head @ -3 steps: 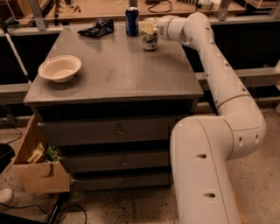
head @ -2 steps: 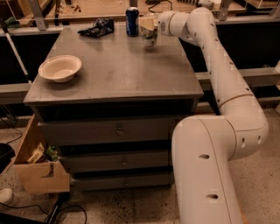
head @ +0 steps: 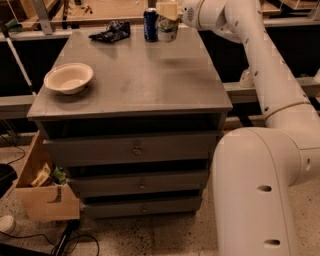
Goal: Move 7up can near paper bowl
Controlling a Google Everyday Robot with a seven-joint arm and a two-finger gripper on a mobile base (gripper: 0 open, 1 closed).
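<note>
No readable text, brand or number anywhere. 7up can (head: pixel 167 31): green markings only, no letters made out. Blue can (head: pixel 150 24), just left of 7up can: no legible label. Gripper (head: pixel 167 10) at top of 7up can, clamped on it.

Claw (head: pixel 167 14) grips 7up can (head: pixel 167 31), far table (head: pixel 135 85) edge; paper bowl (head: pixel 68 78) well apart.

A dark blue can (head: pixel 150 24) stands at the grey drawer cabinet's (head: pixel 135 95) far edge, beside the gripper (head: pixel 167 10). A dark crumpled bag (head: pixel 111 32) lies toward the cabinet's far left. An open cardboard box (head: pixel 45 202) sits at the cabinet's left foot.
</note>
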